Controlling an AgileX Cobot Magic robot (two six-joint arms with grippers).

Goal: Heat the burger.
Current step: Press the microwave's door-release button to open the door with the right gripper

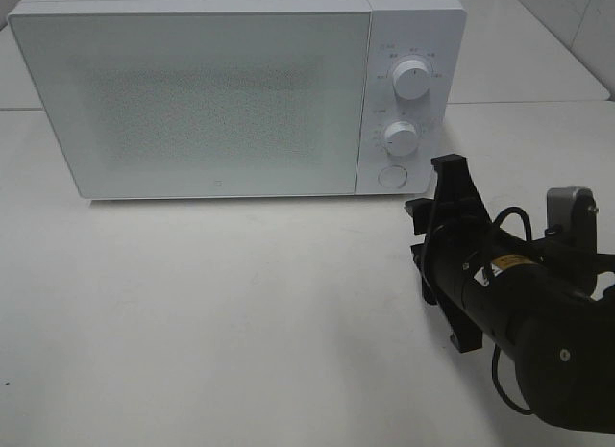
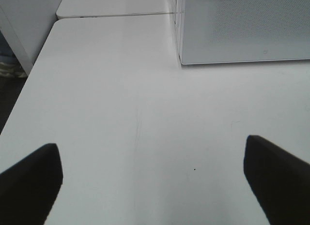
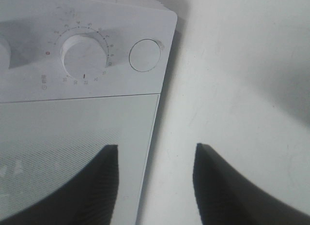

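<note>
I cannot tell where the burger is: none of my 3 views shows it, so I cannot place it against either pair of jaws. The white microwave stands at the back of the white surface with its door shut, and I see nothing through the frosted panel.

The right gripper is close to the microwave's front lower right corner, facing the control panel. Its jaws stand apart with a clear gap, though not spread wide, and nothing sits between them, so they grip nothing. In the right wrist view 1 finger lies over the door panel and the other over bare surface beside the oven, with the lower knob and the round button beyond them. From the high camera the black right arm comes in from the right edge and the gripper's tip ends near the round button, below the upper knob. I cannot tell whether it touches the casing.

The left gripper hangs over bare surface, in front of the microwave's lower left corner and well apart from it. Its jaws are spread wide with only the surface showing between them, holding and touching nothing
</note>
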